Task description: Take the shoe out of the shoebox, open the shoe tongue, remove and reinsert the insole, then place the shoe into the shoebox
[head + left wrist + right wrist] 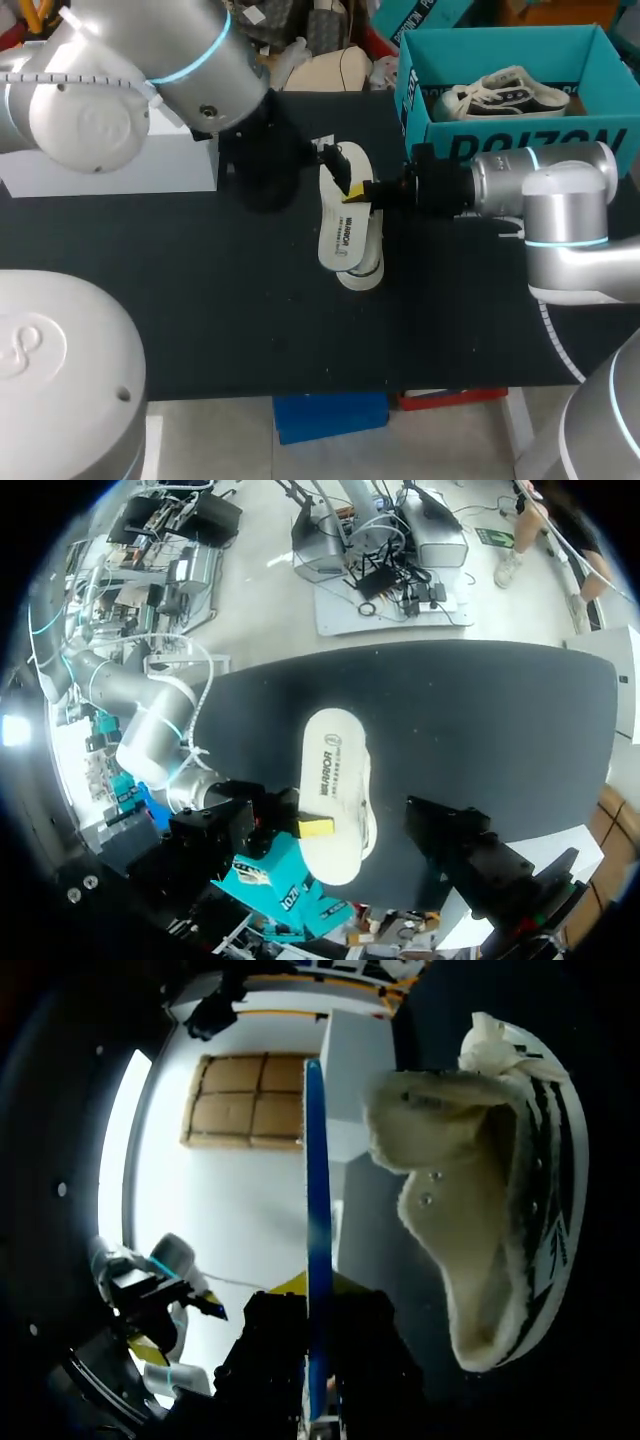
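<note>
A white insole (pixel 343 215) hangs over the middle of the black table, with my right gripper (pixel 352 191) shut on its edge near one end. In the right wrist view the insole (pixel 317 1200) shows edge-on as a thin blue strip between the fingers. The white shoe (pixel 500 1210) lies on the table beside it with its mouth spread wide. From above, only the shoe's heel (pixel 362 270) shows under the insole. My left gripper (pixel 290 165) stands open just left of the insole, holding nothing. Its view looks down on the insole (pixel 335 780), with one dark finger (pixel 455 830) beside it.
The teal shoebox (pixel 520 135) stands at the back right with a second shoe (pixel 510 95) inside. A white box (pixel 110 165) sits at the back left under my left arm. Bare black tabletop (pixel 200 290) spreads in front.
</note>
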Robot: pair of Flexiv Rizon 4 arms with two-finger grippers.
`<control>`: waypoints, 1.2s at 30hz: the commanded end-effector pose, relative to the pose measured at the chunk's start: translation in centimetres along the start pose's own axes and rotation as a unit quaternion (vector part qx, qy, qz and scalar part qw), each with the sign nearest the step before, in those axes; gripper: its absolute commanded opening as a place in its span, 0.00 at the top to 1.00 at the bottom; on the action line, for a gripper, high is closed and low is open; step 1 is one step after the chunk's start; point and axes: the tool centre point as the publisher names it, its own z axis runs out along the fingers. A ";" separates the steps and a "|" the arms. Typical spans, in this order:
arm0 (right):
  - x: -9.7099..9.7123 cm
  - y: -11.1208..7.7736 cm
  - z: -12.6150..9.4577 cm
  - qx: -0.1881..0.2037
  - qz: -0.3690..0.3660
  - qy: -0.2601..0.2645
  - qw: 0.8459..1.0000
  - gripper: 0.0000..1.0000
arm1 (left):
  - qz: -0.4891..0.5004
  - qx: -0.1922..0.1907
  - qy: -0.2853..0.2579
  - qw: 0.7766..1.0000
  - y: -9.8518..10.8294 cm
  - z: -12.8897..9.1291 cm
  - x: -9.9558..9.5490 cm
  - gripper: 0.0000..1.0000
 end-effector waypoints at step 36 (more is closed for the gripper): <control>0.0 -0.1 0.1 -0.001 0.000 -0.001 1.000 1.00 | -0.022 0.052 0.154 0.986 1.6 6.3 -1.2 0.00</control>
